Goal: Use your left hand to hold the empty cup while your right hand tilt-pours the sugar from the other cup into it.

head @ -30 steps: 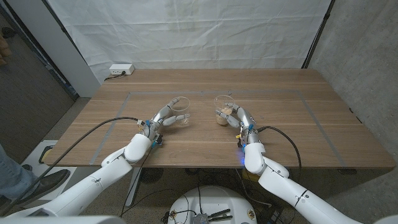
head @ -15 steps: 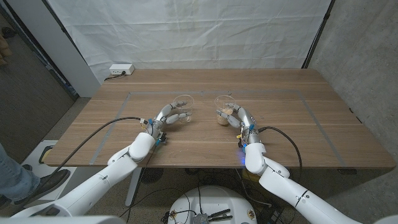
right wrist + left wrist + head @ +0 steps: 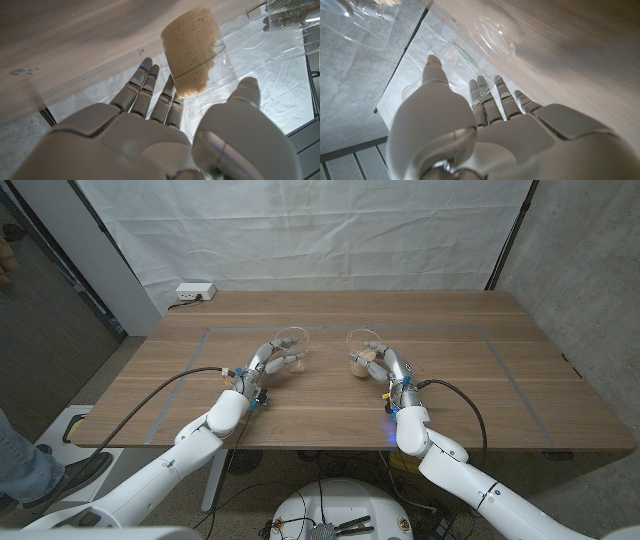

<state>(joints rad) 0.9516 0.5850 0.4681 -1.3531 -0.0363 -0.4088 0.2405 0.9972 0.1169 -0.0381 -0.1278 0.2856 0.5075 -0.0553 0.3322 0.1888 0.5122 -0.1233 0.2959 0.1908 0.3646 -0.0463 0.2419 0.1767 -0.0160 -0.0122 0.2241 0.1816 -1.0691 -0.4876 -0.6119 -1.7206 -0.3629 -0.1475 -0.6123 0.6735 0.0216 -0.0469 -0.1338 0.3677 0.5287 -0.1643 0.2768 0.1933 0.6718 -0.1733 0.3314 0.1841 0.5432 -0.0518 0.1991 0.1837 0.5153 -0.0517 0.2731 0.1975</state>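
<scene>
Head view shows two clear cups near the middle of the wooden desk, a little apart. The left hand has its fingers wrapped around the empty cup. This cup stands about upright. The right hand has its fingers wrapped around the sugar cup, which has light brown sugar in its lower part.

Left wrist view looks along the palm side of the left hand, and its fingers curl around the empty cup, which is clear with nothing inside. Right wrist view shows the right hand with fingers on one side of the sugar cup and the thumb on the other. The sugar fills much of that cup.

A white power strip lies at the far left corner of the desk. A white cloth hangs behind.
</scene>
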